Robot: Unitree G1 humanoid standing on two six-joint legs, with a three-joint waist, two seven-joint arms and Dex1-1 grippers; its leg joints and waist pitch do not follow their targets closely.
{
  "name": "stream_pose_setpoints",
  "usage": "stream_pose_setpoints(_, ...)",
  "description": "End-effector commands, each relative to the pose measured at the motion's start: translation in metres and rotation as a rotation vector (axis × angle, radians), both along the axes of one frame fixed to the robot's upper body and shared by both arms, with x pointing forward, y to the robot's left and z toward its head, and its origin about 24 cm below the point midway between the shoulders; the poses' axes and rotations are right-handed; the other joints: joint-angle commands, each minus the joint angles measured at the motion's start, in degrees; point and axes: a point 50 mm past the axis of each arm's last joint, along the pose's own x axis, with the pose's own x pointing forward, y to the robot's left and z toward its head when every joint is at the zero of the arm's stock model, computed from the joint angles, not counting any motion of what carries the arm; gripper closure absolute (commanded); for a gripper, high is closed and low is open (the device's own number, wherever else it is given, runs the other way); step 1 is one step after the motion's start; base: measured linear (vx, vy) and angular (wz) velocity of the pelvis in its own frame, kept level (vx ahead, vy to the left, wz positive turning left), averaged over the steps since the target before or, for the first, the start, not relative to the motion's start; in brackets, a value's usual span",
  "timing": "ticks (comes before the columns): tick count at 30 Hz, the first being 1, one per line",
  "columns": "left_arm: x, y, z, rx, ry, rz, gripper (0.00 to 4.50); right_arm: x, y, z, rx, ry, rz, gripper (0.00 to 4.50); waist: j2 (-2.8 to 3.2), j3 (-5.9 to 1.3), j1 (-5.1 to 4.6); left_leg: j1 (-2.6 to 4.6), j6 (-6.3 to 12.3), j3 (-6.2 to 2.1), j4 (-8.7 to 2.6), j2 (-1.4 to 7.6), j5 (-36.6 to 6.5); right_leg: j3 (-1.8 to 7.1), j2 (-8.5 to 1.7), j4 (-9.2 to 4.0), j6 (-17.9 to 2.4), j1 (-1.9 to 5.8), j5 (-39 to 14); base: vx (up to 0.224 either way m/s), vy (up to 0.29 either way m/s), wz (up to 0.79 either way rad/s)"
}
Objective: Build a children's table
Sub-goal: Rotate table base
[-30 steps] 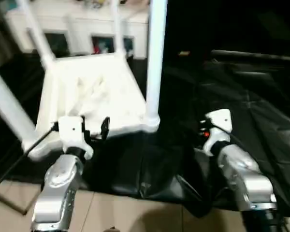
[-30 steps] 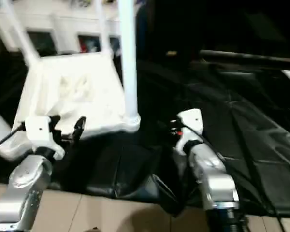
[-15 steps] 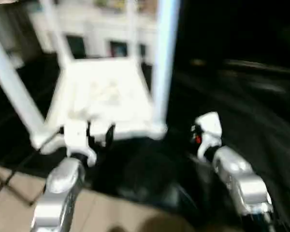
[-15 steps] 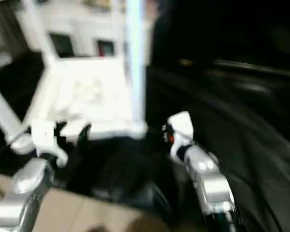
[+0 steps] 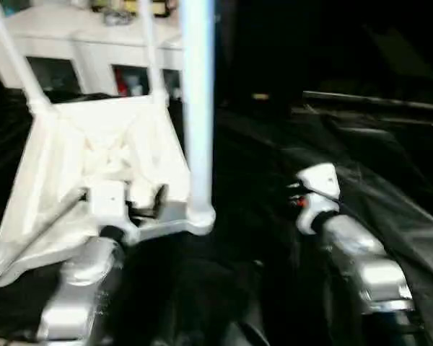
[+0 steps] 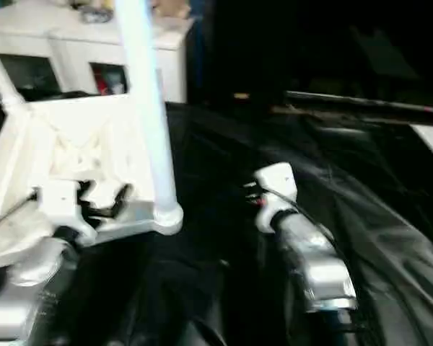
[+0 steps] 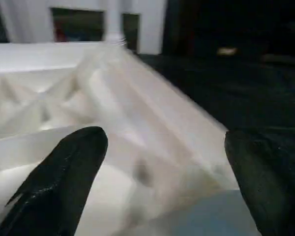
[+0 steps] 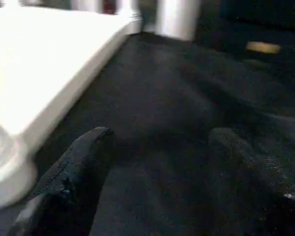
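The table (image 5: 94,155) lies upside down on black sheeting (image 5: 390,194), ribbed underside facing up, legs pointing upward. One leg (image 5: 198,108) stands at the near corner closest to the robot's middle, seated in its round socket; another leg (image 5: 18,61) rises at the far left corner, and a third (image 5: 148,47) at the far corner behind the near one. Left gripper (image 5: 141,202) sits at the table's near edge, just left of the near leg; its fingers (image 7: 64,172) are wide apart, nothing between them, with the ribbed underside and rim directly ahead in the wrist view. Contact with the rim cannot be told. Right gripper (image 8: 162,162) hovers over the sheeting to the right of the table, apart from it; its fingers (image 8: 73,167) are spread, empty. In the right wrist view the table's edge and the near leg socket lie off to one side of the fingers. Behind the table stands a white cabinet (image 5: 94,43) with dark glass-fronted compartments, small objects on top too blurred to identify. No readable writing, labels or brands on any surface.
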Motion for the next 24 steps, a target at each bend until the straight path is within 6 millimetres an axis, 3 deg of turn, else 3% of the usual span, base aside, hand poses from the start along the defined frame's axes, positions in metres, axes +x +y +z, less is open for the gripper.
stream_pose_setpoints(1, 0.004, -0.001, 0.001, 0.01, 0.007, -0.021, 0.09, 0.002, -0.005, 0.002, -0.017, -0.009, -0.008, 1.02, 0.86, -4.35, -0.57, 1.68, 5.01, -1.4, -2.54, 3.18, 33.8, 1.68, -1.75, -0.3, -10.5, 1.17, 22.9, 0.0, 0.0, 0.0)
stream_pose_setpoints(2, 0.006, 0.0, 0.002, -0.002, 0.008, -0.044, 0.09, 0.003, -0.005, 0.002, -0.019, -0.011, -0.006, 1.02, 0.93, -4.39, -0.17, 1.1, 2.89, -0.66, -1.87, 2.14, 38.7, 1.79, -1.55, -0.34, -10.5, 1.17, 27.1, 0.0, 0.0, 0.0)
stream_pose_setpoints(3, 0.007, -0.001, 0.003, 0.002, 0.011, -0.063, 0.09, 0.003, -0.005, 0.002, -0.021, -0.013, -0.003, 1.02, 0.88, -4.14, -0.17, 0.71, 2.12, -0.4, -2.19, 2.07, 35.7, 1.79, -1.77, -0.67, -10.5, 1.34, 25.6, 0.0, 0.0, 0.0)
stream_pose_setpoints(4, 0.009, -0.003, 0.004, 0.008, 0.016, -0.135, 0.09, 0.004, -0.006, 0.003, -0.026, -0.019, 0.01, 1.02, 1.1, -3.51, -0.23, -0.17, 0.41, -0.23, -3.23, 2.4, 25.5, 1.85, -2.63, -1.42, -10.6, 1.91, 19.5, 0.0, 0.0, 0.0)
stream_pose_setpoints(5, 0.009, -0.003, 0.004, 0.008, 0.016, -0.135, 0.09, 0.004, -0.006, 0.003, -0.026, -0.019, 0.01, 1.02, 1.02, -3.23, -0.26, -0.33, -0.42, -0.11, -3.76, 2.57, 19.1, 1.98, -3.02, -1.84, -10.7, 2.06, 15.3, 0.0, 0.0, 0.0)
stream_pose_setpoints(6, 0.009, -0.004, 0.004, 0.011, 0.018, -0.174, 0.09, 0.005, -0.007, 0.003, -0.029, -0.023, 0.017, 1.02, 0.98, -2.69, -0.51, -0.6, -2.07, -0.18, -4.87, 3.23, 7.8, 2.28, -3.76, -2.4, -11.1, 2.55, 8.8, 0.0, 0.0, 0.0)
stream_pose_setpoints(7, 0.009, -0.007, 0.003, 0.015, 0.035, -0.297, 0.09, 0.007, -0.009, 0.004, -0.044, -0.028, 0.033, 1.02, 1.69, -2.19, -0.64, -0.24, -2.96, -0.14, -5.62, 3.63, -2.0, 2.48, -4.13, -3.01, -11.3, 2.29, 2.4, -0.065, -0.027, 0.03)
stream_pose_setpoints(8, 0.008, -0.008, 0.001, 0.019, 0.056, -0.372, 0.09, 0.008, -0.011, 0.004, -0.056, -0.029, 0.046, 1.02, 1.28, -1.81, -0.8, 0.29, -3.08, 0.23, -6.29, 3.65, -9.2, 2.69, -4.3, -3.92, -10.9, 2.04, -5.5, -0.065, -0.027, 0.03)
stream_pose_setpoints(10, 0.006, -0.009, -0.003, 0.046, 0.102, -0.509, 0.09, 0.009, -0.014, 0.005, -0.081, -0.031, 0.079, 1.02, 1.11, -1.49, -0.91, 0.57, -2.95, 0.64, -6.88, 3.91, -14.0, 3.03, -4.64, -4.65, -9.8, 1.95, -13.4, -0.067, -0.042, 0.03)
stream_pose_setpoints(12, 0.005, -0.007, -0.008, 0.123, 0.176, -0.654, 0.09, 0.01, -0.018, 0.007, -0.109, -0.026, 0.154, 1.02, 0.94, -1.55, -0.81, 0.65, -1.94, 0.81, -7.06, 3.98, -13.4, 3.21, -4.83, -5.16, -8.6, 1.78, -17.0, -0.064, -0.047, 0.02)
stream_pose_setpoints(13, 0.005, -0.004, -0.01, 0.161, 0.213, -0.713, 0.09, 0.01, -0.02, 0.008, -0.124, -0.021, 0.195, 1.02, 0.95, -1.73, -0.89, 0.22, -1.33, 0.97, -7.03, 4.07, -10.8, 3.21, -4.78, -4.98, -8.7, 2.03, -15.1, -0.059, -0.059, 0.01)
stream_pose_setpoints(15, 0.005, 0.001, -0.013, 0.227, 0.285, -0.808, 0.09, 0.009, -0.023, 0.011, -0.162, -0.017, 0.27, 1.02, 1.02, -1.72, -0.78, 0.21, -0.89, 1.34, -7.0, 4.18, -9.1, 3.15, -4.74, -5.11, -8.7, 1.85, -14.4, -0.05, -0.057, 0.01)
stream_pose_setpoints(19, 0.009, 0.009, -0.014, 0.356, 0.387, -0.925, 0.09, 0.007, -0.028, 0.014, -0.22, -0.018, 0.391, 1.02, 1.23, -1.91, -0.73, 0.25, -0.61, 2.06, -7.03, 4.54, -8.1, 2.79, -4.5, -4.89, -10.3, 1.66, -12.4, 0.0, 0.0, 0.0)
stream_pose_setpoints(20, 0.009, 0.011, -0.014, 0.361, 0.403, -0.943, 0.09, 0.006, -0.028, 0.015, -0.225, -0.017, 0.411, 1.02, 1.28, -1.97, -0.85, -0.04, -0.79, 1.99, -7.05, 4.54, -7.6, 2.64, -4.56, -4.72, -10.6, 1.95, -12.2, 0.0, 0.0, 0.0)
stream_pose_setpoints(24, 0.017, 0.016, -0.014, 0.395, 0.422, -0.948, 0.09, 0.004, -0.027, 0.016, -0.238, -0.01, 0.468, 1.02, 1.46, -2.14, -1.05, -0.01, -0.5, 2.06, -6.85, 4.59, -6.2, 2.51, -4.43, -4.48, -11.7, 1.85, -9.6, 0.0, 0.0, 0.0)
